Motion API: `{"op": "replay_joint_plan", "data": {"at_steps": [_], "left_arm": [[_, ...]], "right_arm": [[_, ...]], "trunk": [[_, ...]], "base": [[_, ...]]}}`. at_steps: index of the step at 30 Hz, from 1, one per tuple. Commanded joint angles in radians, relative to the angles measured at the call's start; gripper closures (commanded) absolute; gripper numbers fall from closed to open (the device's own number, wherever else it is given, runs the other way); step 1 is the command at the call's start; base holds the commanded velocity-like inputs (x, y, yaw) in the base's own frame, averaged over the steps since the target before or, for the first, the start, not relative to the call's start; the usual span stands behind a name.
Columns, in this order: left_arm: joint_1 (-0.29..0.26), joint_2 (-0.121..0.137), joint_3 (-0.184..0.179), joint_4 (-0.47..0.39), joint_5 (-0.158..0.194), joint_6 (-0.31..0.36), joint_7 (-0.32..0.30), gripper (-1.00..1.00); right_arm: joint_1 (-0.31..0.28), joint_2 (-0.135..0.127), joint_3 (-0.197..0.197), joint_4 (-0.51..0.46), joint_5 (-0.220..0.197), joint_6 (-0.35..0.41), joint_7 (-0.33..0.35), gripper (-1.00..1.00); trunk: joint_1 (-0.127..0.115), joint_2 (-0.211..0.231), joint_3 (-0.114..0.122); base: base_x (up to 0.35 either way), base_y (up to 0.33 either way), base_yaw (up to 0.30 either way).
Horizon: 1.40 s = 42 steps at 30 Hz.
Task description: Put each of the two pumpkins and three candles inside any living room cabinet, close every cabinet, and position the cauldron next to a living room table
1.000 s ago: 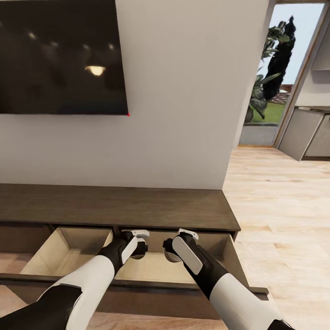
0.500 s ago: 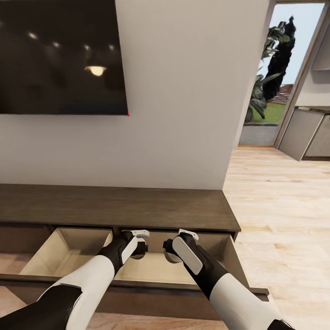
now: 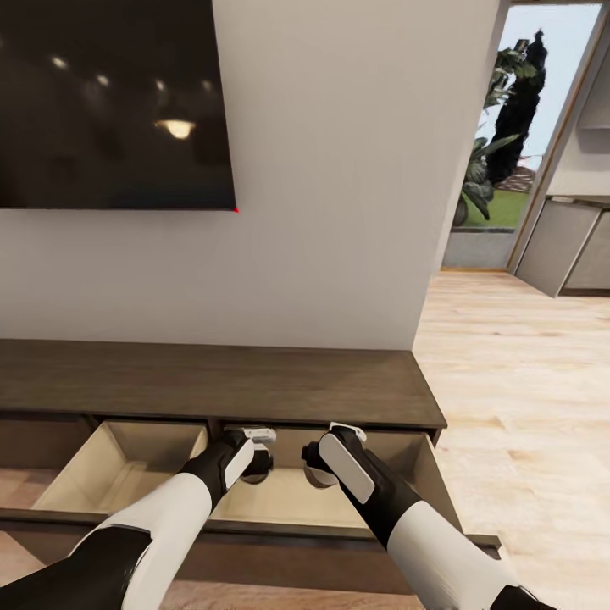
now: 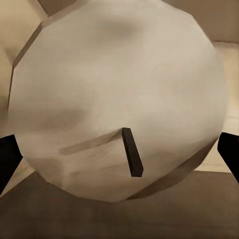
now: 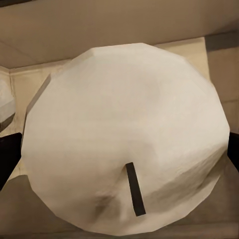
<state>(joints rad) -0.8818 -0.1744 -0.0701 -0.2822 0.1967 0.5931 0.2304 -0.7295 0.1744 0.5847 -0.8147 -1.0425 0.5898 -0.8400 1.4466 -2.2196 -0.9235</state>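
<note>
head: your wrists cover both sets of fingertips inside the cabinet [image 3: 254, 383] drawer, jaw state unreadable | left wrist: candle [image 4: 117, 94] fills frame, fingers [image 4: 7, 162] cut by edges | right wrist: second candle [image 5: 127, 134] likewise; pale object [image 5: 5, 107] at edge, cropped, unidentifiable

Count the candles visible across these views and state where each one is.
2. One candle sits between the left end effector's fingers, one candle in the right end effector, both over the open cabinet drawer. Others may be hidden.
</note>
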Motion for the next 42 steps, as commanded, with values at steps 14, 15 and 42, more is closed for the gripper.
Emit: {"op": "replay_joint_plan", "data": {"at_steps": [14, 15, 42], "left_arm": [[0.000, 0.000, 0.001, 0.005, -0.001, 0.032, -0.002, 1.00], [0.000, 0.000, 0.001, 0.005, -0.001, 0.032, -0.002, 1.00], [0.000, 0.000, 0.000, 0.000, -0.002, -0.009, 0.000, 1.00]], "right_arm": [[-0.017, 0.000, -0.001, 0.003, -0.003, 0.033, -0.004, 1.00], [-0.017, 0.000, -0.001, 0.004, -0.004, 0.035, -0.004, 1.00], [-0.018, 0.000, -0.002, 0.046, -0.002, 0.031, 0.001, 1.00]], "trunk": [[0.054, -0.098, -0.044], [0.058, -0.105, -0.047], [0.134, -0.245, -0.110]], "base": [[0.000, 0.000, 0.000], [0.000, 0.000, 0.000], [0.001, -0.002, 0.000]]}}
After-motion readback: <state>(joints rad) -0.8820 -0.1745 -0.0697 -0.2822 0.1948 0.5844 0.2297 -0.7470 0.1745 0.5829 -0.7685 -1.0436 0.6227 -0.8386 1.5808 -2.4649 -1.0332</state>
